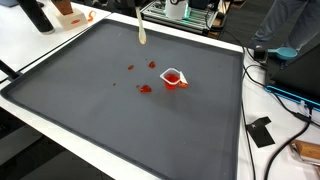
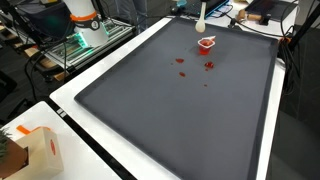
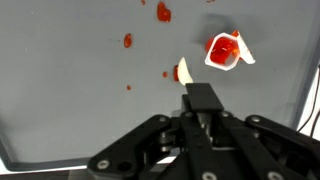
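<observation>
Fingers (image 3: pixel 205 100) clamp a pale spatula (image 3: pixel 183 70), its tip hanging over the dark surface (image 3: pixel 70 90) beside red sauce drops (image 3: pixel 127 41). Just beyond sits the small sauce cup (image 3: pixel 225 50); a low sweep could tip it, spilling more.

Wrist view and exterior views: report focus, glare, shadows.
Wrist view: the black gripper, shut on a pale flat stick, looks soft and dark; the small white cup of red sauce glares bright. In both exterior views the dark grey mat is evenly lit, without hard shadows.
</observation>
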Robot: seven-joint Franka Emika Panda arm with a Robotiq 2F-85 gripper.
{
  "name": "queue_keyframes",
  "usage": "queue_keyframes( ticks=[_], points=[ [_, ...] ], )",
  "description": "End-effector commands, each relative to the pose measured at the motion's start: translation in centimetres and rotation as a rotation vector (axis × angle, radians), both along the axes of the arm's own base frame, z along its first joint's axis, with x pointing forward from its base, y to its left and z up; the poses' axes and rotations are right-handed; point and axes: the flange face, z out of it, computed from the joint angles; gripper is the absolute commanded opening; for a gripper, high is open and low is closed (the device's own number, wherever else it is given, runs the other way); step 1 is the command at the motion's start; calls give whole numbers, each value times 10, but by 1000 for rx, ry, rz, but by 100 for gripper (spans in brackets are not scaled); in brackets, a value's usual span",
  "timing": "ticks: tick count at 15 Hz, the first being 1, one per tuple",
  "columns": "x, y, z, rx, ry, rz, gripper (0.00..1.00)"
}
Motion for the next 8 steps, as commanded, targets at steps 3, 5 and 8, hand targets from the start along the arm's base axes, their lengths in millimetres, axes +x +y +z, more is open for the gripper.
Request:
queue_keyframes(
  ticks=[3,5,8],
  points=[
    [-12,2,5,-24,42,-17,3],
    [-12,3,6,-23,41,-16,3],
    [-4,3,2,-2,28,-5,13]
  ],
)
